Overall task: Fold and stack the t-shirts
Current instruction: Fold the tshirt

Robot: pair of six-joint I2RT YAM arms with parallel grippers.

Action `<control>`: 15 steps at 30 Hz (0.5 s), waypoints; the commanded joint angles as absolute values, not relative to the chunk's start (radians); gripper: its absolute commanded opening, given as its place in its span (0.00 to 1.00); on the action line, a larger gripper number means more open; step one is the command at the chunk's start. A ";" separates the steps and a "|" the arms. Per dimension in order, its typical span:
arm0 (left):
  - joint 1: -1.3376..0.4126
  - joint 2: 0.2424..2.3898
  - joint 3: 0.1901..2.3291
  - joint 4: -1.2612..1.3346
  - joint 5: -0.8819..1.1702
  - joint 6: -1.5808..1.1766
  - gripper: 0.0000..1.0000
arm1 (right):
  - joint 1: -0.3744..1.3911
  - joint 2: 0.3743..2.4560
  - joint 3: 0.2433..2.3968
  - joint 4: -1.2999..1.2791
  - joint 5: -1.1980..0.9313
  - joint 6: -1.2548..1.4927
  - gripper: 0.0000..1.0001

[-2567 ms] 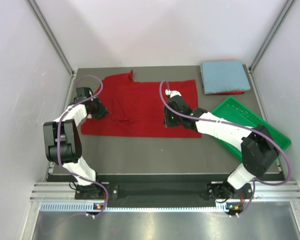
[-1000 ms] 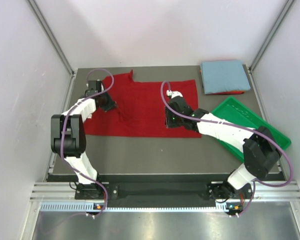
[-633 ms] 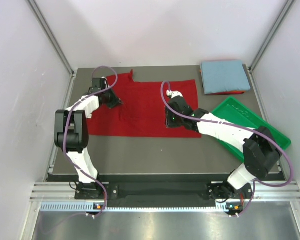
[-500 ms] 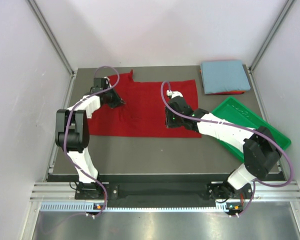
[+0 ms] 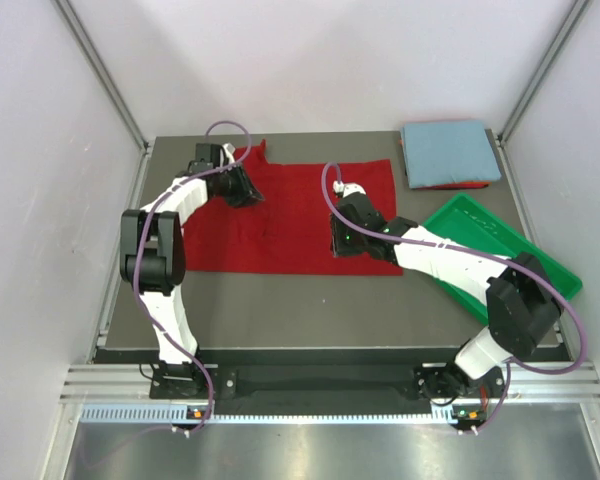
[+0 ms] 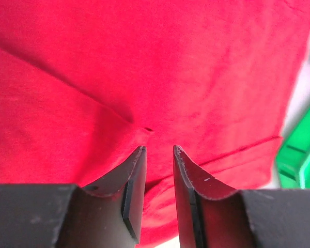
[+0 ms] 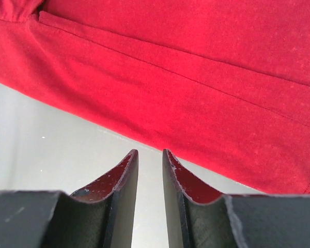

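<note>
**Red t-shirt** point(image 5: 290, 225) lies flat, its long axis running from one gripper to the other. Left gripper point(image 6: 157, 150), jaws narrowly parted and empty, has a fold crease point(image 6: 113, 106) just ahead of its tips. Right gripper point(image 7: 149, 152), equally narrow and empty, faces the hem point(image 7: 160, 119) just ahead.

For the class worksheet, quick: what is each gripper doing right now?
Left gripper: jaws open, holding nothing, over the red t-shirt.
Right gripper: jaws open, holding nothing.

Left arm point(image 5: 178, 196) was held stretched far forward, left gripper point(image 6: 157, 151) narrowly parted. Right arm point(image 5: 440, 258) was held reaching leftward, right gripper point(image 7: 149, 153) likewise parted.
</note>
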State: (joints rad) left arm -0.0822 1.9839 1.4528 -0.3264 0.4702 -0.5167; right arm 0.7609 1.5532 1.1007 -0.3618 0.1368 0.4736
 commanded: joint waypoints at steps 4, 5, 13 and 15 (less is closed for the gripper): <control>-0.043 1.970 1.522 -0.486 0.272 -0.466 0.31 | 0.758 1.565 1.172 -0.359 0.132 0.480 0.26; -0.037 1.968 1.522 -0.529 0.246 -0.468 0.31 | 0.759 1.581 1.184 -0.370 0.129 0.480 0.26; 0.049 1.849 1.474 -0.607 -0.045 -0.508 0.32 | 0.755 1.554 1.129 -0.445 0.179 0.477 0.25; 0.049 1.783 1.450 -0.644 -0.251 -0.546 0.33 | 0.747 1.545 1.117 -0.474 0.190 0.474 0.25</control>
State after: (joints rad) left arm 0.0395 1.9274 1.4620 -0.5751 0.0265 -0.5003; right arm 0.7559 1.5791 1.1316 -0.4286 0.1467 0.4797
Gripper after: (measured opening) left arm 0.321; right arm 0.251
